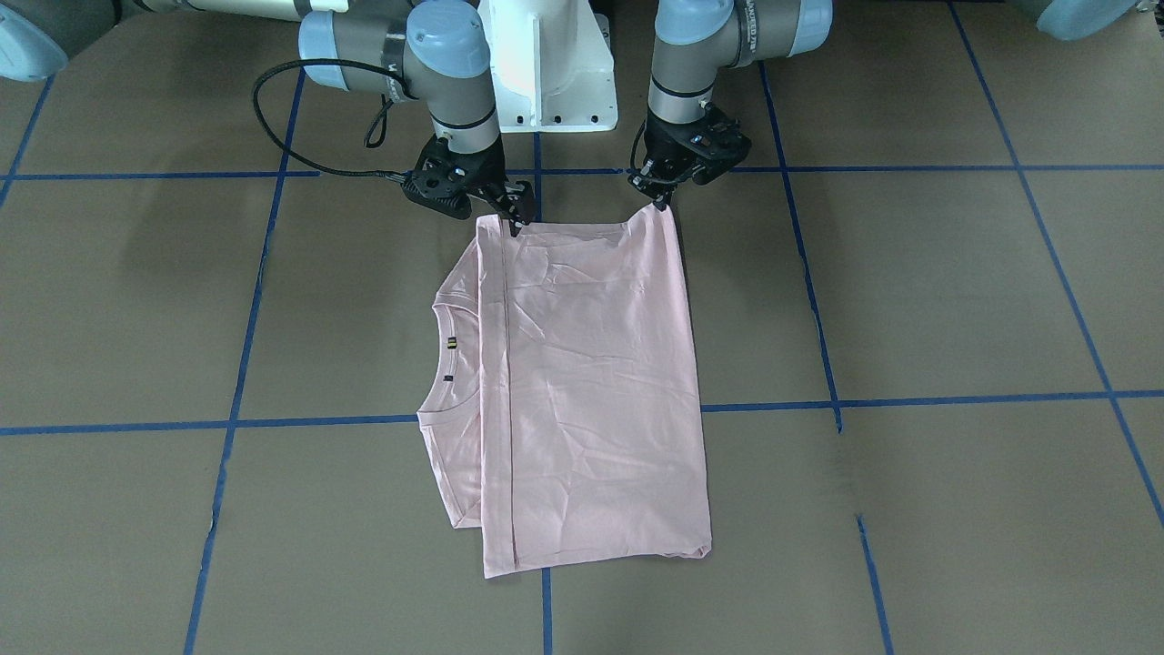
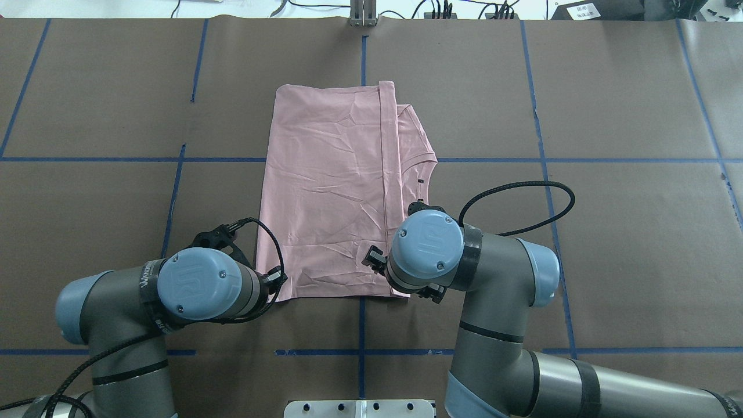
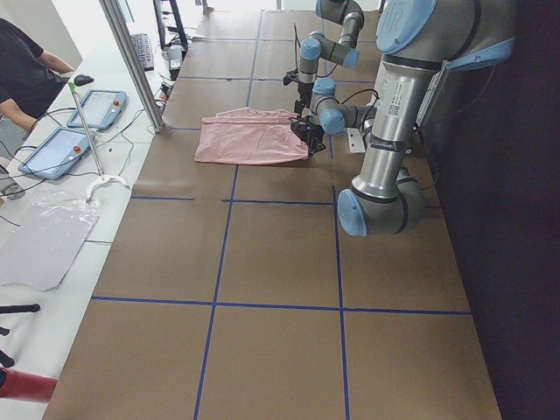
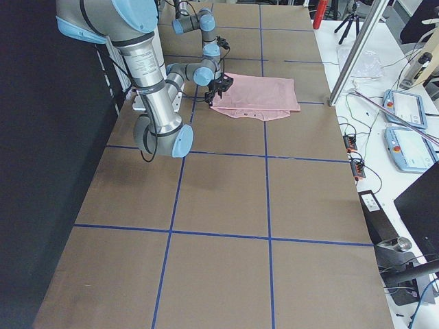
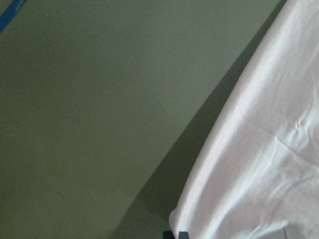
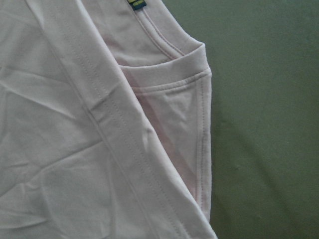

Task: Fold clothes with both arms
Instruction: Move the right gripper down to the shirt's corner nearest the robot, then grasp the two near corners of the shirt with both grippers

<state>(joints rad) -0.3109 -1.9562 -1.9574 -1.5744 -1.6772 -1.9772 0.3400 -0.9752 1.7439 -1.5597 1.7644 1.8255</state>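
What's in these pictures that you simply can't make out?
- Front-facing view: whether the left hand and right hand actually pinch the T-shirt. The fingertips are too small and dark.
- Overhead view: both hands are hidden beneath their own wrist joints.
- Collar label: cut off by the right wrist view's top edge, too small elsewhere.
- T-shirt's underside: hidden against the table.

Folded pink T-shirt (image 1: pixel 596 382) lies flat, left claw (image 1: pixel 662 196) and right claw (image 1: pixel 511 216) at its corners.
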